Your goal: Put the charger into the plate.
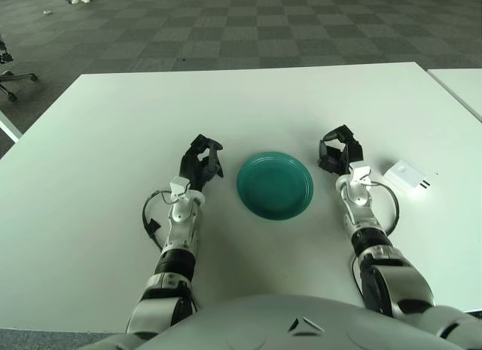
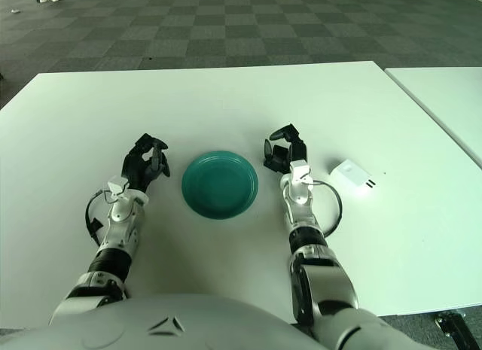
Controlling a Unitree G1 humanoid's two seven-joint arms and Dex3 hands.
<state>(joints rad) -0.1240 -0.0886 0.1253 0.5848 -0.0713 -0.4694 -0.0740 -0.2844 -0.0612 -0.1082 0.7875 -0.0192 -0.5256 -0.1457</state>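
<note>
A white charger [image 1: 407, 177] lies flat on the white table [image 1: 248, 101], to the right of a teal plate [image 1: 275, 184]. The plate holds nothing. My right hand [image 1: 339, 152] shows between the plate and the charger, a short gap from each, its black fingers relaxed and holding nothing. My left hand [image 1: 202, 162] shows just left of the plate, its fingers loosely curled around nothing.
A second white table [image 1: 461, 85] stands off to the right past a narrow gap. Grey chequered carpet [image 1: 248, 26] lies beyond the far edge, and an office chair base [image 1: 13, 79] shows at the far left.
</note>
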